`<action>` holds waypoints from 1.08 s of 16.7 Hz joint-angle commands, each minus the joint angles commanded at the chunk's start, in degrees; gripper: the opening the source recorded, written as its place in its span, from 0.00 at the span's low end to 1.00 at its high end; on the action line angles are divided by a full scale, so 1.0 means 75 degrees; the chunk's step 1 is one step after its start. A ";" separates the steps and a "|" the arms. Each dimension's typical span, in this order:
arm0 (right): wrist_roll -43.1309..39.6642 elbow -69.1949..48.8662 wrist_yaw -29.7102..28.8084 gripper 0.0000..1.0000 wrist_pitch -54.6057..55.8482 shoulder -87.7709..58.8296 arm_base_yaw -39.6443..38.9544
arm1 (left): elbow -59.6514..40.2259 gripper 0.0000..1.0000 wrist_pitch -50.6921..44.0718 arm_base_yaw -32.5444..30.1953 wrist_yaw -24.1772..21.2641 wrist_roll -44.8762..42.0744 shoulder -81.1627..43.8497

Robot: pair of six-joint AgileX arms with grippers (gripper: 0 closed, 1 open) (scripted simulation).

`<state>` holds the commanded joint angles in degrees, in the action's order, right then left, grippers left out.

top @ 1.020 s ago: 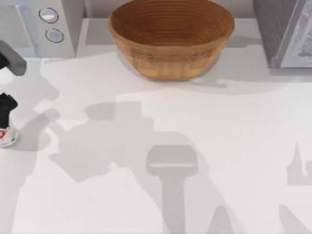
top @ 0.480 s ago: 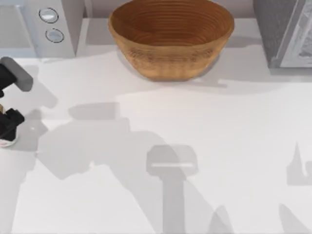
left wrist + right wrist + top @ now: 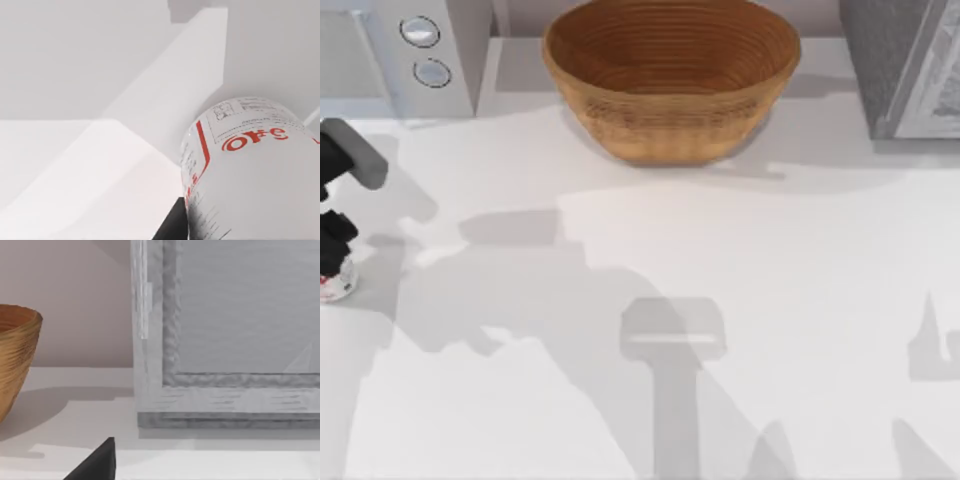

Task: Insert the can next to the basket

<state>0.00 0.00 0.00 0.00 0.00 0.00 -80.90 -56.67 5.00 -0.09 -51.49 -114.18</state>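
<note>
At the counter's (image 3: pixel 740 300) far left edge, the AgileX left hand (image 3: pixel 334 240) is sitting down over the can (image 3: pixel 336 284), whose white-and-red base is peeking out beneath the dark fingers. In the left wrist view the can (image 3: pixel 250 175) is looming close against the hand, a dark finger edge (image 3: pixel 172 227) at its side, though whether the fingers are clamping it cannot be told. The can is standing well apart from the basket (image 3: pixel 670 75), which is resting at the counter's back centre between a grey appliance with two knobs (image 3: pixel 425 50) and a grey cabinet (image 3: pixel 905 65). Judging by the task, the low grip is suiting a carry toward the basket's side. The right arm is idling near the cabinet (image 3: pixel 225 340).
</note>
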 joint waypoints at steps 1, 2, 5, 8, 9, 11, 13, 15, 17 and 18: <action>0.0000 0.0000 0.0000 1.00 0.0000 0.0000 0.0000 | 0.0000 0.32 0.0000 0.0000 0.0000 0.0000 0.0000; 0.0000 0.0000 0.0000 1.00 0.0000 0.0000 0.0000 | 0.0000 0.25 0.0000 0.0000 0.0000 0.0000 0.0000; 0.0000 0.0000 0.0000 1.00 0.0000 0.0000 0.0000 | 0.0000 0.02 0.0000 0.0000 0.0000 0.0000 0.0000; 0.0000 0.0000 0.0000 1.00 0.0000 0.0000 0.0000 | 0.0000 0.00 0.0000 0.0000 0.0000 0.0000 0.0000; 0.0000 0.0000 0.0000 1.00 0.0000 0.0000 0.0000 | 0.0000 0.00 0.0000 0.0000 0.0000 0.0000 0.0000; 0.0000 0.0000 0.0000 1.00 0.0000 0.0000 0.0000 | 0.0000 0.00 0.0000 0.0000 0.0000 0.0000 0.0000; 0.0000 0.0000 0.0000 1.00 0.0000 0.0000 0.0000 | 0.0000 0.00 0.0000 0.0000 0.0000 0.0000 0.0000; 0.0000 0.0000 0.0000 1.00 0.0000 0.0000 0.0000 | -0.0003 0.00 0.0001 -0.0024 -0.0002 0.0003 0.0017; 0.0000 0.0000 0.0000 1.00 0.0000 0.0000 0.0000 | -0.0067 0.00 -0.0038 -0.0157 -0.0018 0.0253 -0.0030; 0.0000 0.0000 0.0000 1.00 0.0000 0.0000 0.0000 | -0.0126 0.00 -0.0067 -0.0283 -0.0029 0.0496 -0.0062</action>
<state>0.00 0.00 0.00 0.00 0.00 0.00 -81.84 -57.17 2.88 -0.31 -47.77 -114.65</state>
